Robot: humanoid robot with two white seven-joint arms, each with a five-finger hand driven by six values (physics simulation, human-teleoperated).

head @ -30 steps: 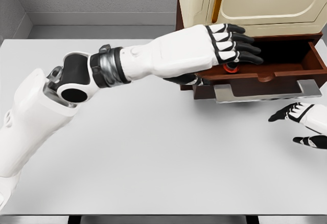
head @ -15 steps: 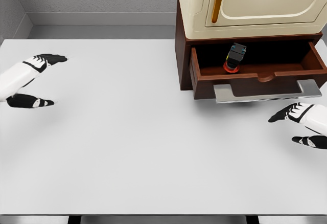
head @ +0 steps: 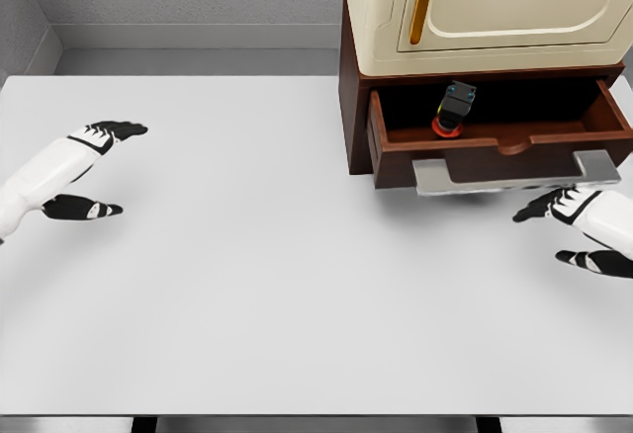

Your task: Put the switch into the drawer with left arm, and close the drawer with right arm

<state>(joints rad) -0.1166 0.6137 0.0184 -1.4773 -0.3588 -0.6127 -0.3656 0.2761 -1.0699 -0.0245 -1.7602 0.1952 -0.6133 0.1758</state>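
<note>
One switch (head: 454,110) is seen, lying inside the one drawer (head: 499,144), left of the drawer's middle, toward its near side. It is dark-bodied with a teal top and a red ring at its near end; nothing is touching it.

The drawer is pulled open out of a dark brown cabinet (head: 353,107) at the far right of the table (head: 267,285). One grey flat handle (head: 514,174) is fixed along the drawer's near front. One cream unit (head: 495,8) with one orange vertical strip (head: 423,3) is stacked on the cabinet.

Two hands are counted, both white with black fingertips.

The left hand (head: 84,171) is held over the table's left edge, well apart from the drawer. Its fingers are spread and nothing is held: index pointing far-right, thumb separated on the near side.

The right hand (head: 579,230) is held at the right edge, just near of the drawer handle. Its fingers are apart and nothing is gripped. The upper fingertips (head: 529,213) are close under the handle's right half; contact with the handle cannot be told from this view.

The rest of the tabletop is plain white. A grey wall is seen at the far side.
</note>
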